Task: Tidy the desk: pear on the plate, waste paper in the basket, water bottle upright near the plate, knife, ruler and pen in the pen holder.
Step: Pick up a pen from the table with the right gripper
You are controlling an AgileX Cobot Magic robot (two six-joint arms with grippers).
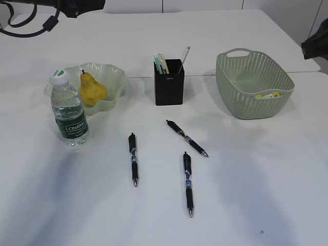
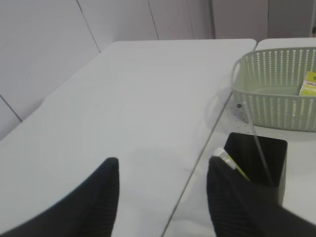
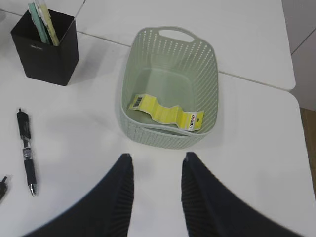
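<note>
Here's the white counter (image 1: 266,169), and much of the tidying is done. The yellow pear (image 1: 91,89) sits in the wavy pale green plate (image 1: 116,77) at the left, stem up. Just in front of the plate the water bottle (image 1: 68,110) stands upright, white cap on, dark green label facing us.

Centre back, the black pen holder (image 1: 169,84) carries a few slim items poking out of its top, among them a greenish one and a clear strip that may be the ruler, though that is hard to confirm. On the right, the sage green basket (image 1: 252,89) holds the waste paper (image 3: 165,113), a crumpled yellow strip lying flat on its floor.

Three black pens lie loose on the counter in front of the holder: the left pen (image 1: 133,159), the middle pen (image 1: 188,183) and the angled pen (image 1: 186,138), all apart from one another.

The left claw (image 2: 162,185) hangs high up on the left, well away from the holder, jaws parted, gripping nothing. The right claw (image 3: 155,180) hovers just before the basket, jaws parted too, empty.
</note>
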